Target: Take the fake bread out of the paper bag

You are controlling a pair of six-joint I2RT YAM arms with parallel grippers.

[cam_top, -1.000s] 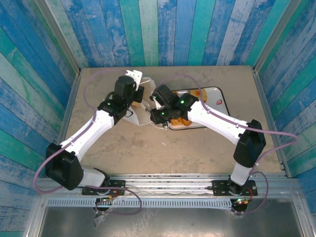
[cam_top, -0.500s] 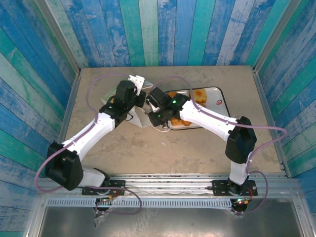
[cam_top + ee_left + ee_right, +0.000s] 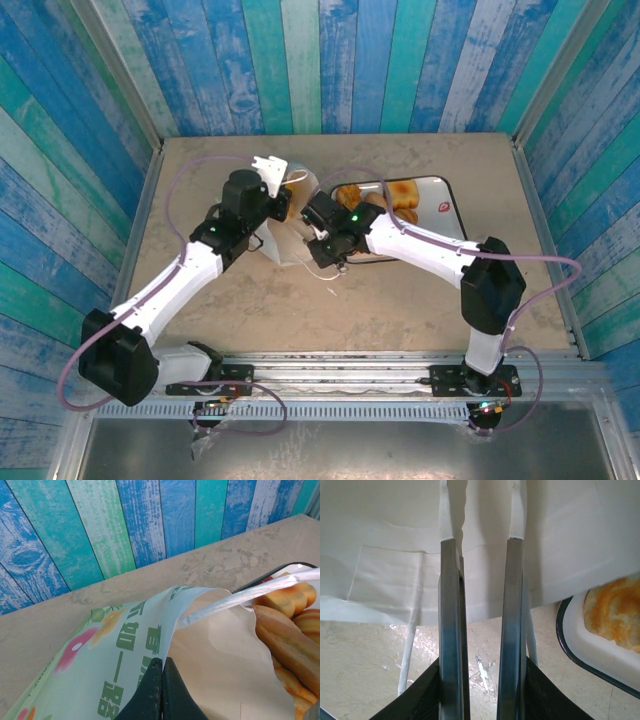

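The right gripper [image 3: 482,542] is low over the table [image 3: 400,290], near its middle. Its jaws are a narrow gap apart and nothing shows between them. Its tips are up against the white wall of the paper bag [image 3: 385,555], though I cannot tell whether they press into it. One thin white loop handle [image 3: 409,652] trails on the table just left of the fingers. To their right, the dark-rimmed corner of a white tray [image 3: 580,640] comes up close, with an orange pastry in it.

From above, the bag [image 3: 285,240] sits between the two grippers, a little toward the far edge of the table. It touches the left side of the tray or lies just beside it.

Just beyond, the left gripper [image 3: 162,680] is fully closed on the rim of the bag's mouth, with the paper pinched between its black fingers. The outer face of the bag on that side is pale green, with flowers and green lettering. The inside is plain cream. A white handle strap [image 3: 250,596] stretches from the rim toward the right.

Past the bag's mouth, to the right of the left gripper, the fake bread [image 3: 285,640] lies in the tray. It includes a long golden loaf, a squarish bun and rounder orange pieces. From above, the pieces [image 3: 400,192] are crowded into the tray's left half, toward the far edge of the table.
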